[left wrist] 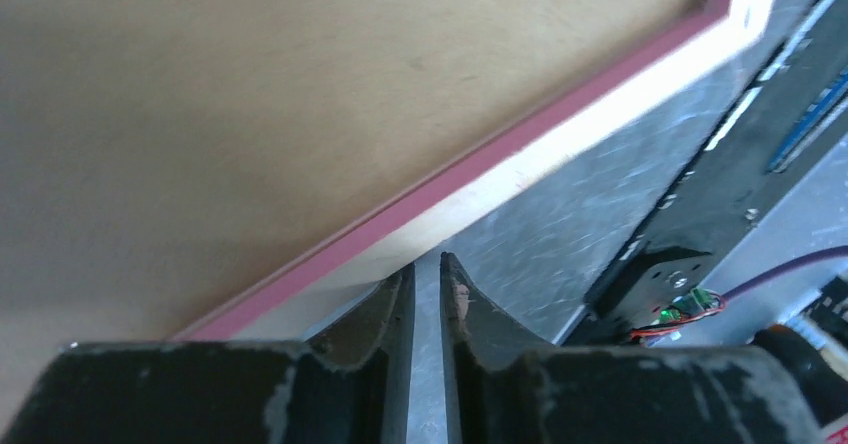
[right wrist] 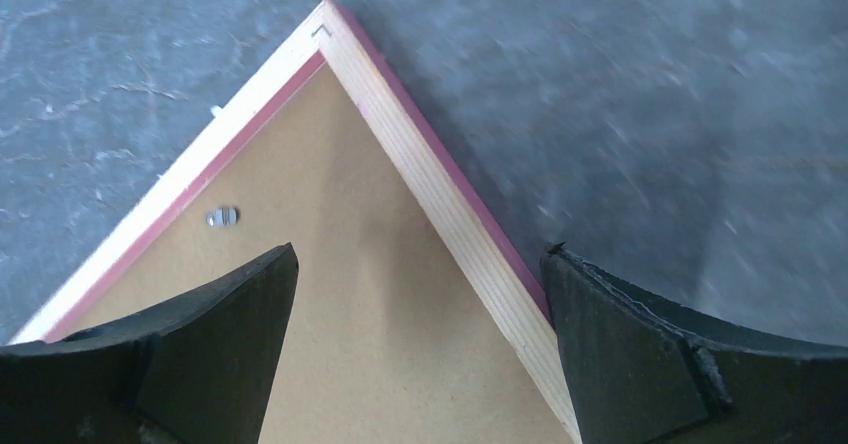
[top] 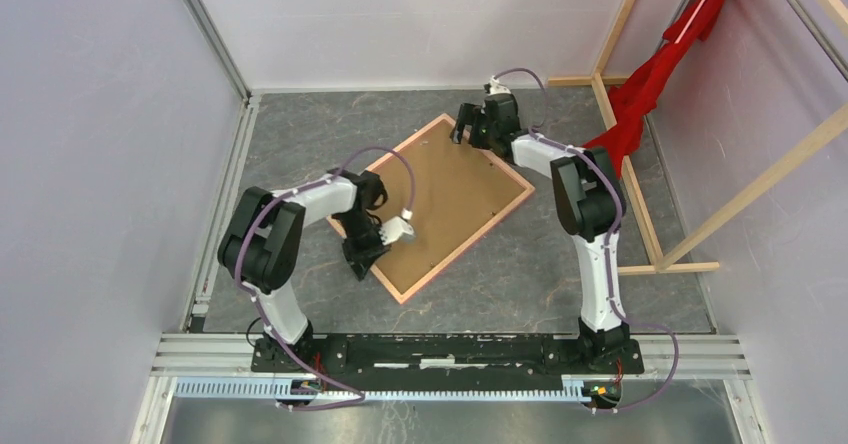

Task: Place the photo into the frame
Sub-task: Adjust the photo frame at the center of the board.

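The frame (top: pixel 466 246) lies face down on the grey table, turned like a diamond, its pale wood back and pink edge showing. The photo (top: pixel 455 199) sits inside it, only its brown hardboard back visible. My left gripper (top: pixel 360 256) is at the frame's near-left side. In the left wrist view its jaws (left wrist: pixel 428 269) stand a thin gap apart, bare table between them, just outside the frame's rim (left wrist: pixel 560 154). My right gripper (top: pixel 465 124) hovers over the far corner. It is wide open (right wrist: pixel 420 254), one finger over the photo's back (right wrist: pixel 380 314), the other beyond the frame's rim (right wrist: pixel 440 194).
Bare wooden beams (top: pixel 640 194) and a red cloth (top: pixel 660 74) stand at the right. Walls close in the left and back. A metal rail (top: pixel 450 349) carries the arm bases along the near edge. A small metal tab (right wrist: pixel 222 216) sits by the far corner.
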{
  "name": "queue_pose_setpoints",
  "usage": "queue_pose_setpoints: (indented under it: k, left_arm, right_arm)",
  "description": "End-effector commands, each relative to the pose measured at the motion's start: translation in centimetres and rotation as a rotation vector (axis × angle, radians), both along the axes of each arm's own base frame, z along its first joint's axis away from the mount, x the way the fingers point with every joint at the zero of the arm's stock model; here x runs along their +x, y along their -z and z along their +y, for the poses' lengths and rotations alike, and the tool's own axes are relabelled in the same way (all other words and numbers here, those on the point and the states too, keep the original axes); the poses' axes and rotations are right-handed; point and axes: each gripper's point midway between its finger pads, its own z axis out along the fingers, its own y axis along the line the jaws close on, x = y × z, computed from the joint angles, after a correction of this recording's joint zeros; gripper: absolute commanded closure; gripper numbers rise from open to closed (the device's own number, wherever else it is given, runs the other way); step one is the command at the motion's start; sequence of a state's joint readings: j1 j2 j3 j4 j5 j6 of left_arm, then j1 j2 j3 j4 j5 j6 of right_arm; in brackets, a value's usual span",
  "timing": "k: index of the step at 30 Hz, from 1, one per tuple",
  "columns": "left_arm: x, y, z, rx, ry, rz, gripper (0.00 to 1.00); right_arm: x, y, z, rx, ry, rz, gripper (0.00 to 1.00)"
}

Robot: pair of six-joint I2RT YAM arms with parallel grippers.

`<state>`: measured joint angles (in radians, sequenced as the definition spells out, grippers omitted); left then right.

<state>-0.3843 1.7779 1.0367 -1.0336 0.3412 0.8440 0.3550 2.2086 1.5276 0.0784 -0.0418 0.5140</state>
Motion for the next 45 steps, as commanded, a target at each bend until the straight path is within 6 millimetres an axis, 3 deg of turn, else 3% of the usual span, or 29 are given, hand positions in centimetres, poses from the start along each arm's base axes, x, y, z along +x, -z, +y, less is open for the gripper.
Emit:
queue_pose_setpoints:
  k: [1,5,8,11,13,15,17,20,22,23,26,28,31,35,40,43,45]
  left_arm:
    - [-0.3,0.6,-5.5,-0.119,0.053,-0.017,0.74]
    - [-1.4,-0.4,-4.8,-0.094,0.081,0.036,0.63]
    - [-1.7,-1.7,-3.3,-0.076,0.094,0.042,0.61]
    - [-0.6,-4.0,-2.3,-0.104,0.09,0.021,0.6]
    - [0.9,-6.0,-1.5,-0.128,0.061,-0.005,0.6]
    - [4.1,-7.6,-0.3,-0.151,-0.001,-0.082,0.6]
    - [8.4,-8.8,1.3,-0.149,-0.095,-0.171,0.64]
    - [14.7,-9.0,4.1,-0.123,-0.289,-0.269,0.74]
    - [18.3,-8.8,5.8,-0.118,-0.417,-0.32,0.75]
    - [20.1,-8.7,6.7,-0.112,-0.475,-0.354,0.76]
    - [23.9,-7.2,10.1,-0.051,-0.604,-0.436,0.78]
    - [25.3,-6.2,10.9,-0.031,-0.643,-0.464,0.79]
    - [25.5,-4.7,10.2,-0.06,-0.664,-0.434,0.8]
    - [23.4,-2.7,8.5,-0.084,-0.616,-0.357,0.8]
    - [19.8,-0.9,7.4,-0.081,-0.555,-0.284,0.8]
    - [17.5,-0.8,7.1,-0.096,-0.521,-0.246,0.8]
    - [15.6,-0.5,5.8,-0.104,-0.463,-0.208,0.8]
  right_arm:
    - [-0.2,-1.4,5.9,0.046,-0.15,0.029,0.02]
    - [1.6,-3.0,2.9,-0.039,-0.073,-0.024,0.02]
    - [1.9,-5.5,0.0,-0.065,-0.012,-0.087,0.02]
    - [1.7,-7.6,-2.6,-0.11,0.047,-0.112,0.02]
    - [0.9,-8.5,-3.2,-0.092,0.044,-0.093,0.02]
    - [-0.6,-9.3,-3.8,-0.094,0.032,-0.088,0.02]
    - [-3.3,-8.9,-4.6,-0.08,0.043,-0.072,0.02]
    - [-7.6,-8.6,-5.5,-0.036,0.053,-0.046,0.02]
    - [-11.2,-7.2,-6.0,-0.004,0.042,-0.004,0.02]
    - [-12.6,-7.5,-5.9,0.019,0.03,-0.014,0.02]
    - [-16.9,-5.9,-6.4,0.042,-0.008,0.028,0.02]
    - [-19.6,-5.2,-6.3,0.073,-0.04,0.05,0.02]
    - [-23.3,-3.5,-6.0,0.137,-0.075,0.099,0.02]
    - [-25.6,-2.0,-5.2,0.218,-0.109,0.141,0.02]
    - [-25.3,-0.8,-4.0,0.282,-0.133,0.174,0.02]
    - [-23.4,-0.6,-3.8,0.25,-0.133,0.172,0.02]
    - [-21.7,-0.9,-3.8,0.231,-0.12,0.157,0.02]
